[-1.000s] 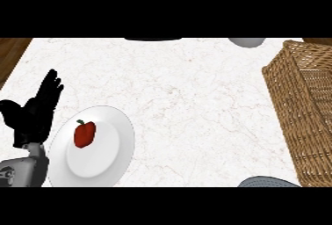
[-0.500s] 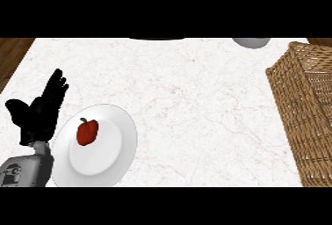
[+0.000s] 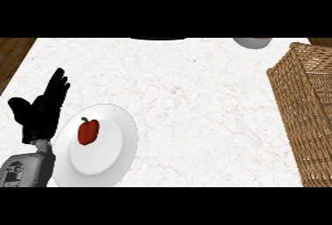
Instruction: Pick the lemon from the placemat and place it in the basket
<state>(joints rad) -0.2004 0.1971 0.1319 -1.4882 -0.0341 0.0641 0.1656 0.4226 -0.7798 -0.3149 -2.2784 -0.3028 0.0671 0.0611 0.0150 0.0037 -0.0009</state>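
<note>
White marbled surface filled your view, with dark wood showing at its far corners. Your left hand stood at the left edge, fingers straight and spread, gripping nothing. Just beside it sat a white plate carrying a red pepper with a green stem; you had no lemon or placemat in sight. Well apart, the wicker basket lined the right edge, and a grey bowl peeked in up top.

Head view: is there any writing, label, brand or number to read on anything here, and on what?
None can be read.
The white plate, red pepper, wicker basket and marble counter carry no text.
A small dark mark on the left forearm, below the left hand, is too blurred to read.
</note>
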